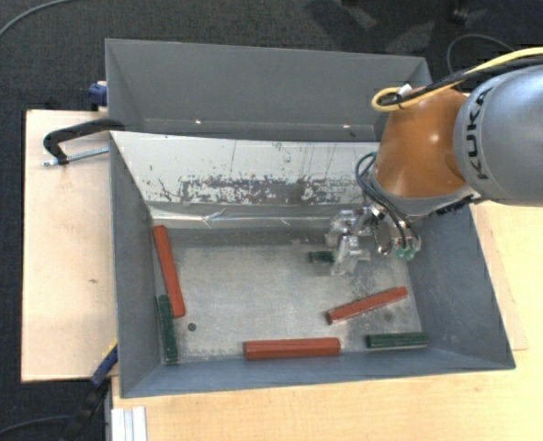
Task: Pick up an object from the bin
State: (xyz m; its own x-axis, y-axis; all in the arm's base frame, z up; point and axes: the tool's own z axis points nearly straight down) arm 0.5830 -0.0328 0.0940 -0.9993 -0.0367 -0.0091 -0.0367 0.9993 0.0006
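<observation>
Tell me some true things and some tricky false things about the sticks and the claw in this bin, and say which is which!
1. A long red stick lies along the left wall of the bin. True.
2. The claw is over the front left corner. False: it is near the back wall, towards the right.
3. A dark green stick lies near the front right corner. True.
4. The front red stick stands upright. False: it lies flat on the floor.
5. A tilted red stick lies just in front of the claw. True.
</observation>
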